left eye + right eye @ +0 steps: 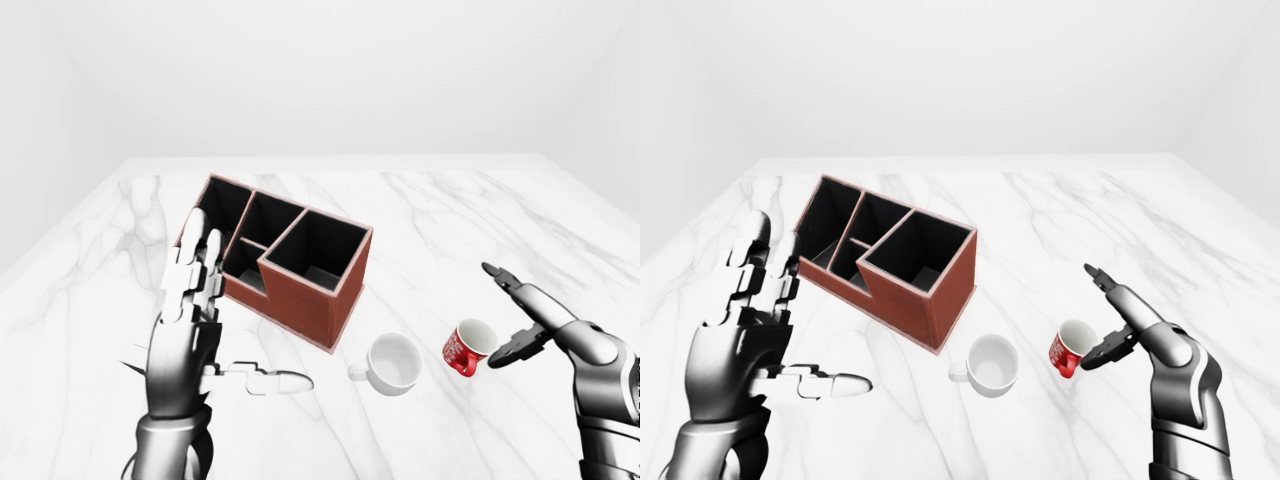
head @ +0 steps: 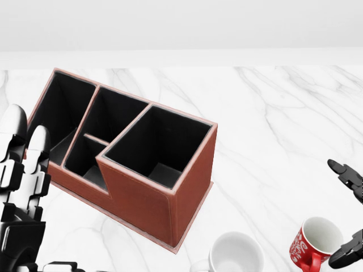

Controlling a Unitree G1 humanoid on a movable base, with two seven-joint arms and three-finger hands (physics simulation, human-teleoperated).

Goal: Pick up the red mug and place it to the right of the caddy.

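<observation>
The red mug (image 1: pixel 468 347) with white lettering stands on the marble table, at the lower right of the brown caddy (image 1: pixel 282 257). My right hand (image 1: pixel 508 318) is open just to the right of the mug, one finger above its rim and the thumb at its side, not closed round it. In the head view the mug (image 2: pixel 315 243) sits at the bottom right, with dark fingertips (image 2: pixel 341 168) beside it. My left hand (image 1: pixel 205 330) is open and raised at the lower left, left of the caddy, holding nothing.
A white mug (image 1: pixel 392 363) stands between the caddy and the red mug, its handle pointing left. The marble table (image 1: pixel 440 215) stretches away toward the top and right. The caddy has several black compartments.
</observation>
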